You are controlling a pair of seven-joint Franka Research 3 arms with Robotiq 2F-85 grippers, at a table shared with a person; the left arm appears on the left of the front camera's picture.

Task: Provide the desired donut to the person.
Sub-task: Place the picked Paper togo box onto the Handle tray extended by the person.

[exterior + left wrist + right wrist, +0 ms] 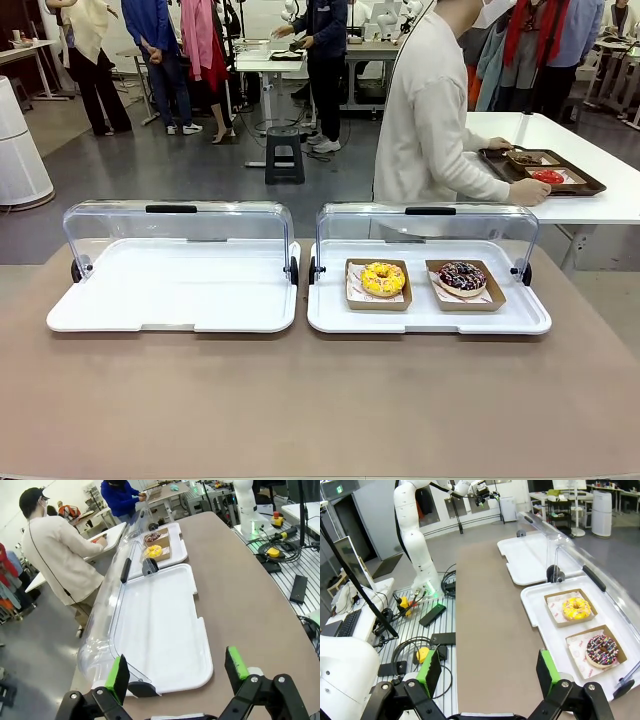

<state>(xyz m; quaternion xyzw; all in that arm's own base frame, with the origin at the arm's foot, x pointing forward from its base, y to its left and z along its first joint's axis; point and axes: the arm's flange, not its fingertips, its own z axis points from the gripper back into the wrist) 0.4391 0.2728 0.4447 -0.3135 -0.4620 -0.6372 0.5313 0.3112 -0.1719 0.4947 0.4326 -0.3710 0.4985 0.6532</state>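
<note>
On the right tray point(520, 318), yellow donut point(383, 278) and chocolate donut point(462, 276) wait; both hands point(177, 672) point(490, 672) hang released, person point(428, 120) turned away.

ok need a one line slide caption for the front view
Two open display trays on the table, the right tray holding a yellow donut and a chocolate sprinkled donut, while the person faces another table.

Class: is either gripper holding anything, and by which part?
Nothing is held. The left gripper and right gripper are both open and empty.
</note>
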